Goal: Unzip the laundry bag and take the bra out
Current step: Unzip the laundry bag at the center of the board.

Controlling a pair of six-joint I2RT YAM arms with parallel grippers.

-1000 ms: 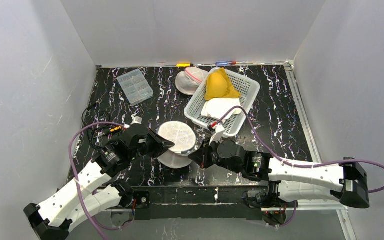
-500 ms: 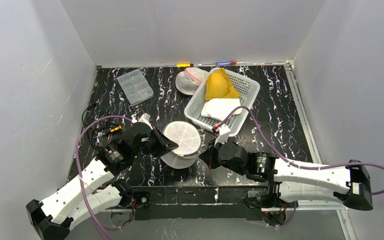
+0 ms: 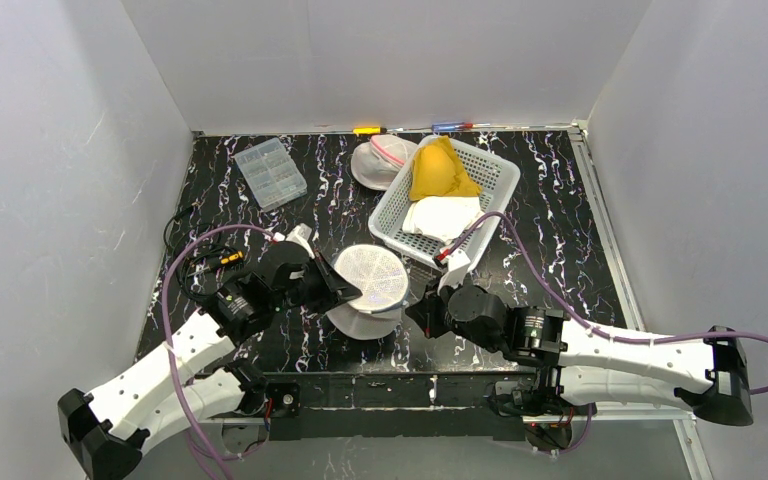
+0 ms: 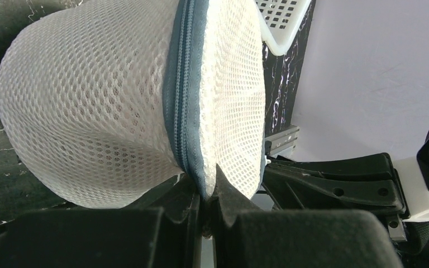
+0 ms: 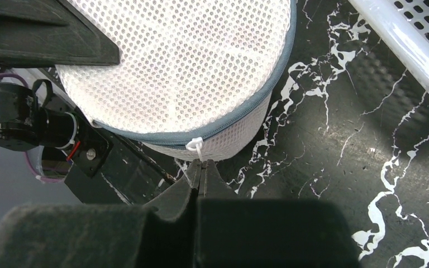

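Note:
The laundry bag (image 3: 368,285) is a round white mesh case with a grey-blue zipper (image 4: 183,106) round its rim, held between both arms at the table's near middle. My left gripper (image 4: 208,187) is shut on the bag's zippered edge. My right gripper (image 5: 200,166) is shut on the white zipper pull (image 5: 194,146) at the bag's near side (image 5: 184,67). The zipper looks closed along the part that shows. The bra is hidden inside the bag.
A white basket (image 3: 495,185) with a yellow cloth (image 3: 440,170) and white cloth stands at the back right. A white cap-like item (image 3: 380,160) lies beside it. A clear compartment box (image 3: 270,172) lies at the back left. Cables lie at the left edge.
Both grippers and the bag have moved a little to the right. The bag's flat face still faces mostly up.

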